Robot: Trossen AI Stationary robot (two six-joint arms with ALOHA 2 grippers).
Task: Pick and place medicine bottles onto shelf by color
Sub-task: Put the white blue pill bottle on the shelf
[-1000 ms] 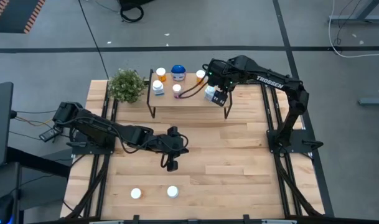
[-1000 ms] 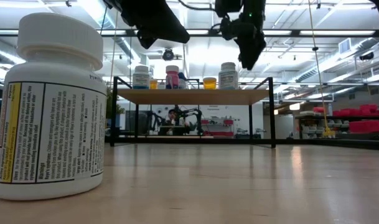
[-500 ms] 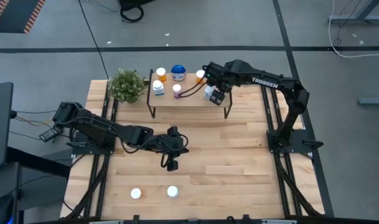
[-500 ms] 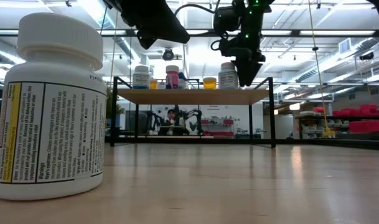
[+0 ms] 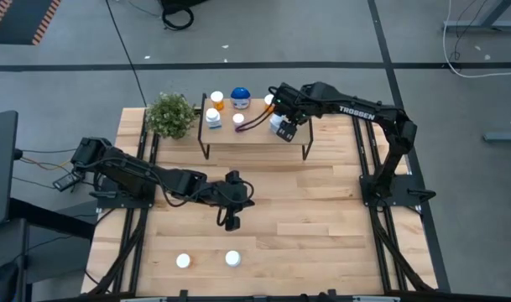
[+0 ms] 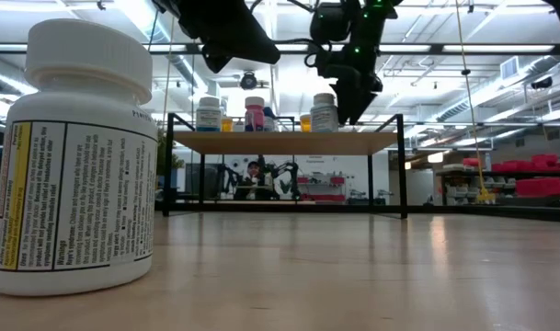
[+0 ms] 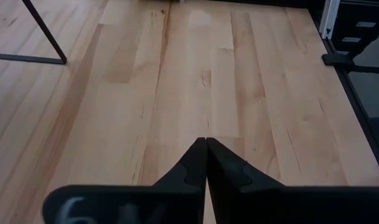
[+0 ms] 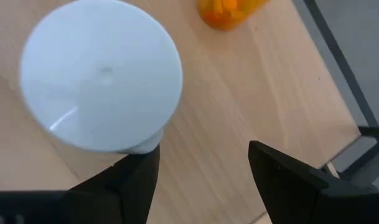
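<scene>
right gripper (image 5: 282, 126) hovers spread over the low light-wood shelf on black metal legs (image 5: 255, 134), beside a white-capped bluish-white bottle (image 8: 102, 71) it does not hold.

to do this step well, keep the fingers low and give a leftward nudge to that bottle, which stands on the shelf toward its 3 o'clock end. on the shelf also stand an orange bottle (image 5: 216, 100), a blue-lidded wider bottle (image 5: 240, 97), a pink bottle (image 6: 254, 113) and others; two white-capped bottles (image 5: 232, 258) wait on the wooden tabletop (image 5: 322, 210) at 6 o'clock. left gripper (image 5: 232, 223) hangs mid-table, fingers pressed together, empty.
</scene>
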